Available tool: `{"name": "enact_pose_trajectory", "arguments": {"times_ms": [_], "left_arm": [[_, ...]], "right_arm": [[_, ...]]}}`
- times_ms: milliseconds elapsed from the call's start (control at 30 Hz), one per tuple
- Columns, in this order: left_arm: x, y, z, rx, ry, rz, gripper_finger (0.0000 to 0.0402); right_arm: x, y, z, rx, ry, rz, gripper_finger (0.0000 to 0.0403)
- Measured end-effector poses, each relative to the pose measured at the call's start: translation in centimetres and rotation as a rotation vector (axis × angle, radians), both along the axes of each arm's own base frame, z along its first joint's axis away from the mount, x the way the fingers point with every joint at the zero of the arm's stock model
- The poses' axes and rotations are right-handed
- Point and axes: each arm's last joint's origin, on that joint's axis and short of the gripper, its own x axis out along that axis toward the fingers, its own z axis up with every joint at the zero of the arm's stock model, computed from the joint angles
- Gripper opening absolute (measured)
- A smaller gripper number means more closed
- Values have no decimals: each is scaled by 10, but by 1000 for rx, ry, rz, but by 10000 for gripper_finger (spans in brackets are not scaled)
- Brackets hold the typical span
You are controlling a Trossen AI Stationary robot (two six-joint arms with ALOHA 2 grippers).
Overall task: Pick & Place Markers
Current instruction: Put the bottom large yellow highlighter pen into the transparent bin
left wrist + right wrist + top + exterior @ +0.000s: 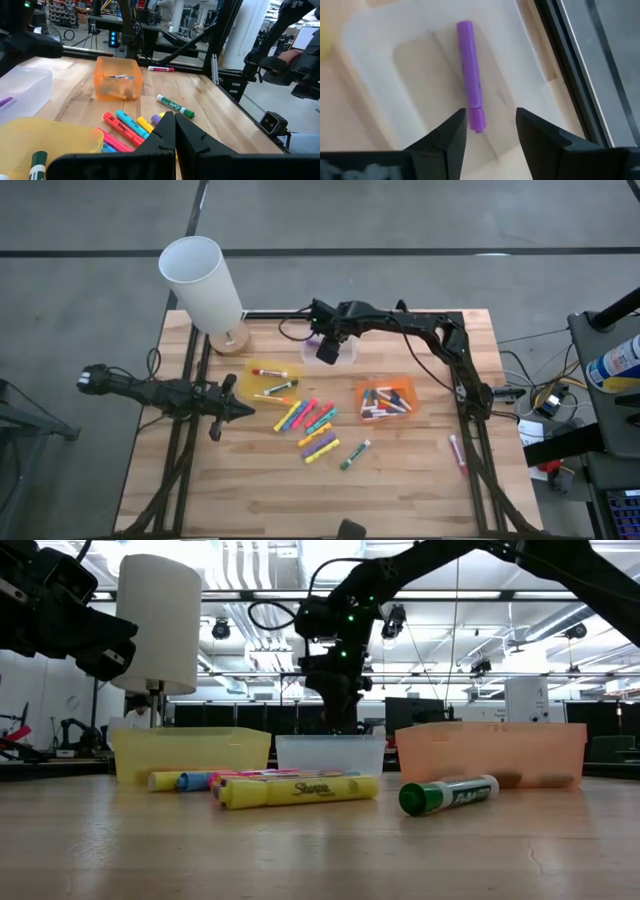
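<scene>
Right gripper [490, 127] jaws stand apart over the clear tray [380, 75], gripping nothing; a purple marker [470, 75] lies loose on its floor. Left gripper [243, 411], shut and empty, sits at left-centre beside the loose markers [310, 425] mid-table.

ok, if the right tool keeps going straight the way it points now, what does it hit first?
Most likely the purple marker lying in the clear tray, right beneath the open right tool. If the fingers straddle it, the tray floor comes first; depth is unclear.
</scene>
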Motion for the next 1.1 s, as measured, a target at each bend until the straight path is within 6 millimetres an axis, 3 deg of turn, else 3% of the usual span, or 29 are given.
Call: {"name": "enact_pose_trajectory", "arguments": {"times_ms": [400,1100], "left_arm": [[0,0,0,0,0,0,0],[0,0,0,0,0,0,0]], "right_arm": [[12,39,25,-36,-91,90,146],[34,170,28,-61,-79,502,134]]}}
